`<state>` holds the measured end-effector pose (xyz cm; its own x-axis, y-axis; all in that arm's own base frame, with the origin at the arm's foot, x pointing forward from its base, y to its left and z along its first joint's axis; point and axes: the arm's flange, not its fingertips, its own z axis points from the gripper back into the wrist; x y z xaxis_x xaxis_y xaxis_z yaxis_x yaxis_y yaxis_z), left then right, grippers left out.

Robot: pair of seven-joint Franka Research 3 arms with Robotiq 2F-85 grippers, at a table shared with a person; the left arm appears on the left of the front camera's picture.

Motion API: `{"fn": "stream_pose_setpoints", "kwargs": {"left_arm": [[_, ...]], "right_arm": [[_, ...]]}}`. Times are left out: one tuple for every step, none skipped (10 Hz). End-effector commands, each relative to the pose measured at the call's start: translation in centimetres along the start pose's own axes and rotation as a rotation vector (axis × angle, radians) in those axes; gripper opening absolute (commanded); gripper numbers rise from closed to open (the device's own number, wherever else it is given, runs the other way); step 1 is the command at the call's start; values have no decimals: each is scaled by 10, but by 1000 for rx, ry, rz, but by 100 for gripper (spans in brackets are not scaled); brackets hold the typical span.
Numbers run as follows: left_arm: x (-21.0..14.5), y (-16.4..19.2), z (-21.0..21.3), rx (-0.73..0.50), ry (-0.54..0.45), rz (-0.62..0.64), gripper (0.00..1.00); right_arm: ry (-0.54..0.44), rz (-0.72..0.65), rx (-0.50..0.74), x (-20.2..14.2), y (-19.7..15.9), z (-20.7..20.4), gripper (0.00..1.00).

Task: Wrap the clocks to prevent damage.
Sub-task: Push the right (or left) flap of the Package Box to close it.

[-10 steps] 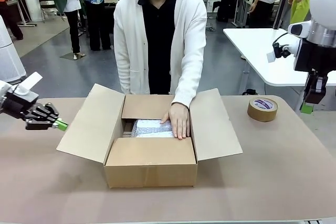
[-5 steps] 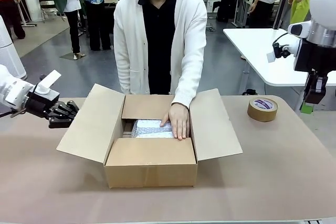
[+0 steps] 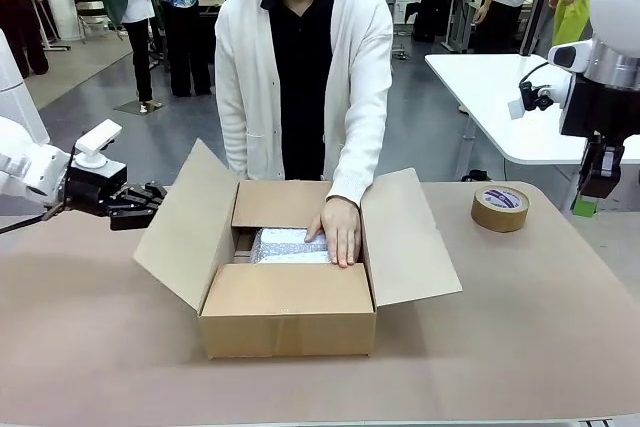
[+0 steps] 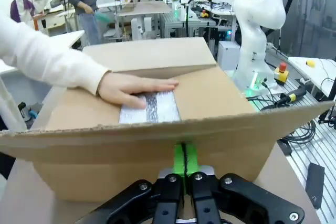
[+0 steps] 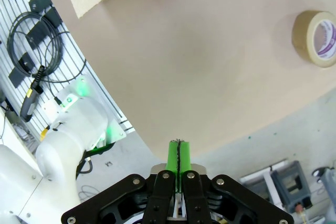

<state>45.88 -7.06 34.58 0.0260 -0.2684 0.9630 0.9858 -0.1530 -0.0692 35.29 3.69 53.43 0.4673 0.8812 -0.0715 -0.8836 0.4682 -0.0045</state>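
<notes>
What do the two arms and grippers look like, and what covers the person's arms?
The left arm and right arm are white and rounded. The left gripper and right gripper are black and jointed, with bright green pads. A black cable loops beside the right arm. The person wears long white cardigan sleeves over a black top.
</notes>
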Motion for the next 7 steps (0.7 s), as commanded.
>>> {"fn": "stream_pose_setpoints", "kwargs": {"left_arm": [[1,10,-25,-12,-12,-44,0],[1,17,-39,-22,8,-35,0],[1,23,-49,-24,20,-33,0],[-1,26,-58,-13,31,-44,0],[-3,29,-64,18,51,-60,0],[-4,34,-68,39,55,-67,0],[-4,38,-73,33,60,-54,0]], "right_arm": [[-10,-1,9,-1,2,-2,1],[-10,-1,9,-1,2,-2,1],[-10,-1,9,-1,2,-2,1],[-10,-1,9,-1,2,-2,1],[-10,-1,9,-1,2,-2,1],[-10,-1,9,-1,2,-2,1],[-10,-1,9,-1,2,-2,1]]}}
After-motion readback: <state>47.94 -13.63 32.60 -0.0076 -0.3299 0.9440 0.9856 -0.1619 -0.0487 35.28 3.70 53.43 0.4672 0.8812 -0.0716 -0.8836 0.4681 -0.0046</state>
